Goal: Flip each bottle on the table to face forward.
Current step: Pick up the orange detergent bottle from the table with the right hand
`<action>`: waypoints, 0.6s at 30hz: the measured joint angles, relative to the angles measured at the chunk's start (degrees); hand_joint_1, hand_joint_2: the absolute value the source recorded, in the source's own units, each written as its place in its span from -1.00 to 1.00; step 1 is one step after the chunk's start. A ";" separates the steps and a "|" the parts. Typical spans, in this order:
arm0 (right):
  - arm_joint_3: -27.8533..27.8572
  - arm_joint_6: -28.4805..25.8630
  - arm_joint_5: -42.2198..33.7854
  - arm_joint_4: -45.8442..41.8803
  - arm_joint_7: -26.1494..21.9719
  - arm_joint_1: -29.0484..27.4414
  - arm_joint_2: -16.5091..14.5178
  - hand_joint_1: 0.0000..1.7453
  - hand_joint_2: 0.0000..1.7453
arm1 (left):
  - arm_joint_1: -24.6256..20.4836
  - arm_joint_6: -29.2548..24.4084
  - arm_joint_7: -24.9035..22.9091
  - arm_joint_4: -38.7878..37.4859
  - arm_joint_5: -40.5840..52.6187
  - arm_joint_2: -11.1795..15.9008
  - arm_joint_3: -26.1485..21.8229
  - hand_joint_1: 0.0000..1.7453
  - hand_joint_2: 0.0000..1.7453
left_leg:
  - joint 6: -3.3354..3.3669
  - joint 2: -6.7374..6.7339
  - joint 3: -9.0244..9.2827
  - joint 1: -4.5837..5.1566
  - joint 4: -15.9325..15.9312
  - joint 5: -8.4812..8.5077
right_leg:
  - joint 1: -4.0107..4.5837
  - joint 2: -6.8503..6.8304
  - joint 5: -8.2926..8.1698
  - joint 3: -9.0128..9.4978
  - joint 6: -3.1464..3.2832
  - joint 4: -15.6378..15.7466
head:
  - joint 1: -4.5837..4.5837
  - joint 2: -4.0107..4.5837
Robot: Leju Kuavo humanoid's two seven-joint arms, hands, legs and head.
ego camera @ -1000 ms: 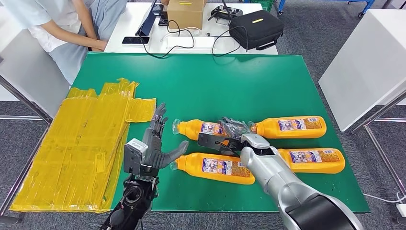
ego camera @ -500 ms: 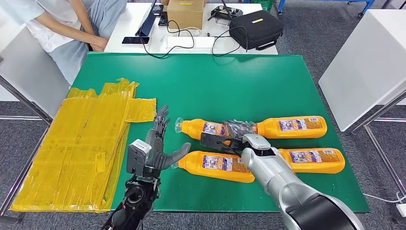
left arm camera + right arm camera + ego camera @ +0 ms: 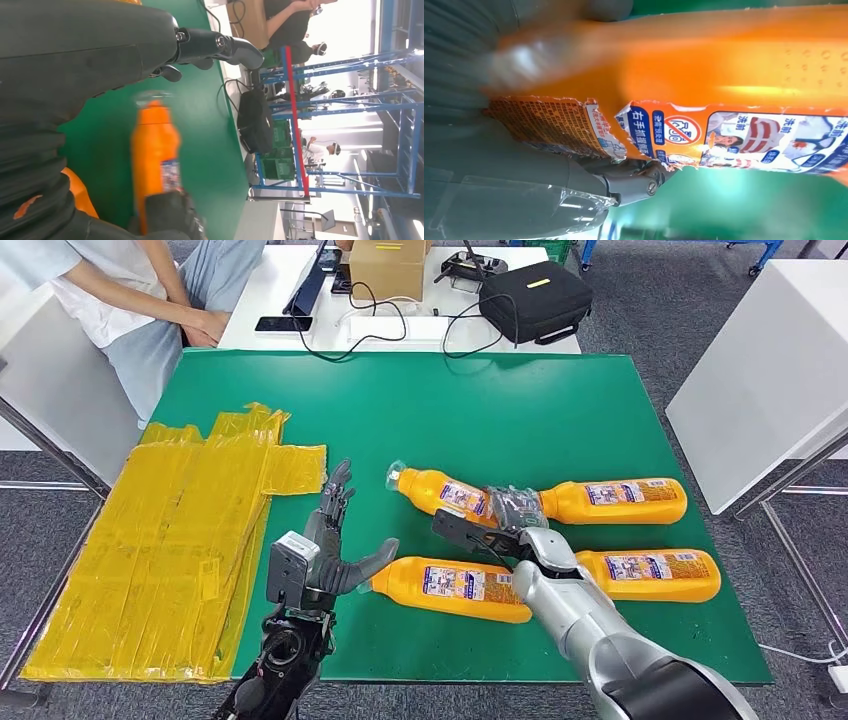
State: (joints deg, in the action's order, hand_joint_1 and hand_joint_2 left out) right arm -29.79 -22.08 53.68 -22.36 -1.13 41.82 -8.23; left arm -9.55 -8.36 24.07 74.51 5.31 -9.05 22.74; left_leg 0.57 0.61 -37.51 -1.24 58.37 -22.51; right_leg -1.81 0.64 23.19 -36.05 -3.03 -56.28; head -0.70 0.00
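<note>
Orange bottles, four of them, lie on their sides on the green table (image 3: 520, 410). Far-left bottle (image 3: 445, 495) is tilted, its cap end raised toward the far left, and the right hand (image 3: 505, 520) grips its base end; dark fingers (image 3: 515, 502) wrap the body, thumb underneath. Right wrist view: the bottle's torn label (image 3: 624, 131) sits against the hand, picture blurred.

Far-right bottle (image 3: 612, 501) lies flat, label up, its neck end just beside the held bottle. Near-left bottle (image 3: 450, 587) lies flat, cap toward the left hand. Near-right bottle (image 3: 650, 574) lies behind the right forearm, label up.

Left hand (image 3: 325, 550) hovers over the table, holding nothing, fingers spread wide and pointing away, thumb out toward the cap of the near-left bottle, just short of it as far as I can tell.

Yellow sheets (image 3: 170, 540) cover the table's left edge. A person (image 3: 130, 300) sits at the far left corner.
</note>
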 joint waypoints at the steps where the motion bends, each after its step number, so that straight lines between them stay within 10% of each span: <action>1: 0.80 -3.49 -1.45 -1.01 -2.20 -0.73 -0.01 1.00 1.00 | -0.13 -0.31 -0.39 0.26 0.56 0.01 0.00 -1.00 1.00 | 0.00 0.00 0.00 0.00 0.00 0.00 | 0.00 0.00 0.00 0.00 0.00 0.00 | 0.00 0.00; 8: 9.78 -10.46 -24.06 -23.18 -23.58 -11.95 -0.85 1.00 1.00 | -4.09 0.92 -5.89 0.63 -0.69 0.63 0.50 -1.00 1.00 | 0.00 0.06 -0.06 -0.02 0.00 0.00 | 0.02 -0.04 0.02 -0.04 0.01 0.00 | -0.01 0.00; 18: 13.62 -5.02 -37.77 -47.95 -27.83 -22.14 -0.86 1.00 1.00 | -8.52 2.92 -8.62 0.61 -5.36 2.04 1.46 -1.00 1.00 | -0.01 0.01 -0.08 0.00 0.00 -0.02 | 0.00 -0.01 0.01 -0.08 0.01 0.01 | 0.00 0.00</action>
State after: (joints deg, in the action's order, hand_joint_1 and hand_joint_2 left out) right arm -16.18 -27.10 15.91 -70.32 -28.96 19.68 -9.09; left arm -18.07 -5.44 15.46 75.12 -0.05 -7.02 24.20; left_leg 0.56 0.62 -37.59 -1.24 58.37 -22.52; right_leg -1.81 0.63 23.21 -36.12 -3.03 -56.27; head -0.70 0.00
